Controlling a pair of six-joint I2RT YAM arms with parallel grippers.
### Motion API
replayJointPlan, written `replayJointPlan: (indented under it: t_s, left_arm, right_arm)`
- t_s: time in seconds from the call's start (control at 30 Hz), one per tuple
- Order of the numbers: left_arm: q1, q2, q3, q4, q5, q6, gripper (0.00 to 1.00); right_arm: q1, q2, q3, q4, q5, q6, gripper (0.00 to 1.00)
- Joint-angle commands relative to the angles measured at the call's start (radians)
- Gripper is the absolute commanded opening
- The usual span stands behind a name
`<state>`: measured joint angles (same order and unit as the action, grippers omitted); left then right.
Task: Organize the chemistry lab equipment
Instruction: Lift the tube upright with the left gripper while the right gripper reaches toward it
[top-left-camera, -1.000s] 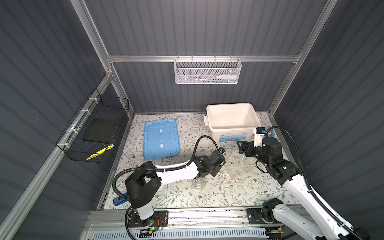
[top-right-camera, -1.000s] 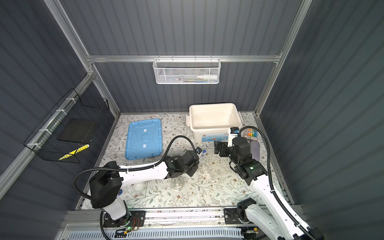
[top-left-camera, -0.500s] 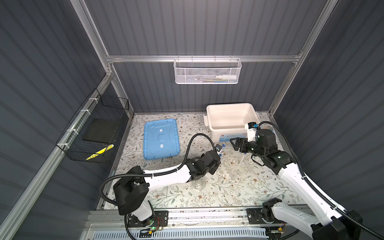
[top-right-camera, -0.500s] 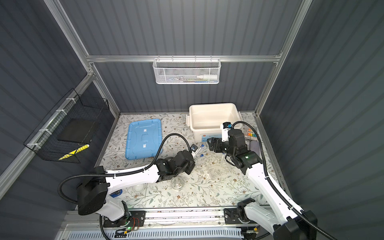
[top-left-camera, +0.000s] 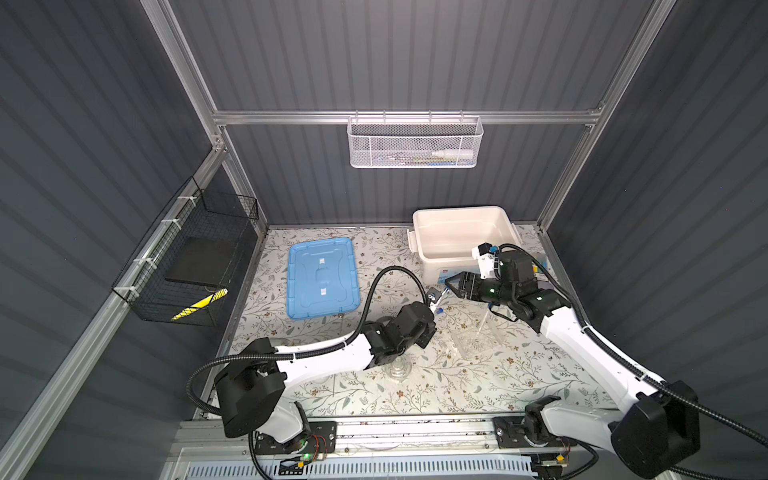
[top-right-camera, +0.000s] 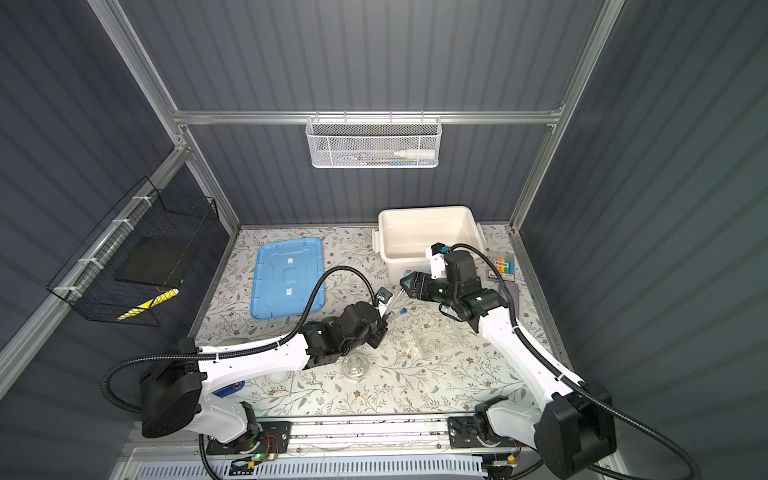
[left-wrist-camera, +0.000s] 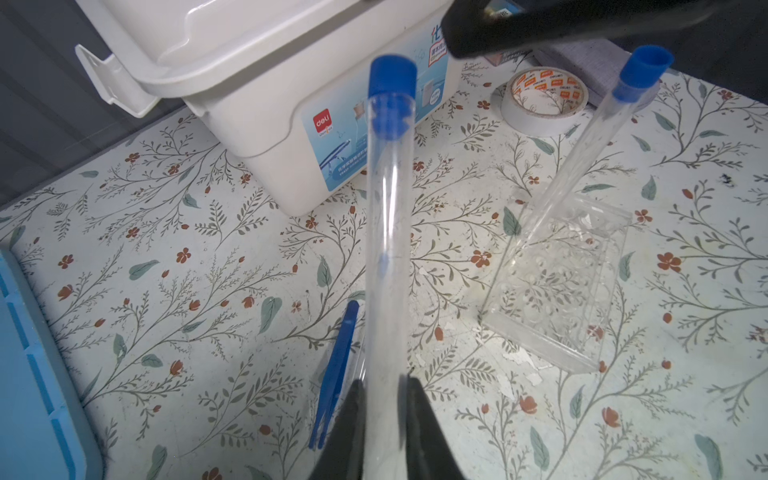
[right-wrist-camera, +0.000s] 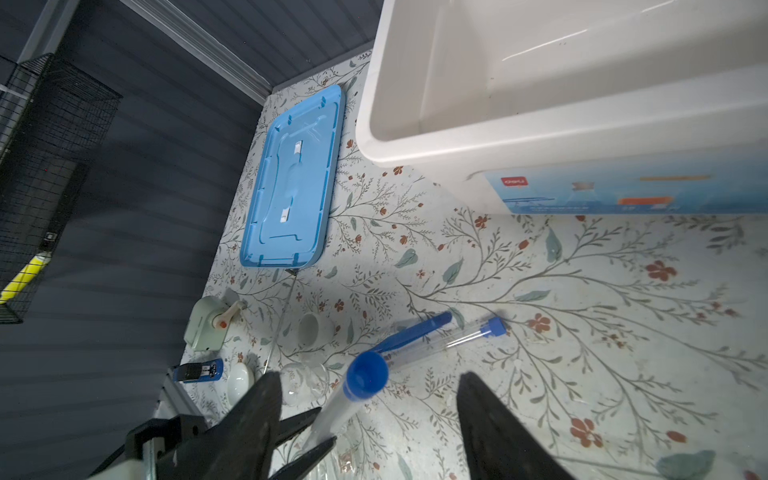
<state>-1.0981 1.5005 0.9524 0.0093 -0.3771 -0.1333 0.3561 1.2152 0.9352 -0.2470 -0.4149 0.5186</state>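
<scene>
My left gripper (left-wrist-camera: 384, 382) is shut on the lower end of a clear blue-capped test tube (left-wrist-camera: 388, 249), which slants up toward my right gripper (right-wrist-camera: 368, 377). The right jaws stand open on either side of the tube's blue cap (right-wrist-camera: 368, 380) without touching it. In both top views the two grippers (top-left-camera: 434, 306) (top-right-camera: 405, 286) meet in front of the white bin. A second tube (left-wrist-camera: 598, 137) leans in a clear rack (left-wrist-camera: 557, 282). A third tube (right-wrist-camera: 465, 336) lies on the table beside blue tweezers (right-wrist-camera: 415, 332).
The open white bin (right-wrist-camera: 457, 137) stands at the back right, its blue lid (right-wrist-camera: 293, 183) flat at the left. White dishes (right-wrist-camera: 313, 328), clear glassware (right-wrist-camera: 303, 382), a thin rod (right-wrist-camera: 280, 320) and a blue stapler (right-wrist-camera: 197, 371) lie near the left arm. A tape roll (left-wrist-camera: 544, 102) sits by the bin.
The right arm has swung left to the left gripper, and its jaws have narrowed around the tube's cap. The left gripper has lifted the tube toward it.
</scene>
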Motion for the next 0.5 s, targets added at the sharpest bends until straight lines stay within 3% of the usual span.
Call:
replayJointPlan:
  t_s: [0.0,0.47]
  left_arm:
    - [0.004,-0.028,-0.018,0.047,0.013,0.026,0.19]
    - [0.004,-0.023,-0.024,0.063,0.030,0.032,0.19]
  right_arm:
    - [0.003,0.019,0.022,0.040,-0.081,0.050,0.66]
    - [0.001,0.061,0.021,0.054,-0.140,0.073,0.45]
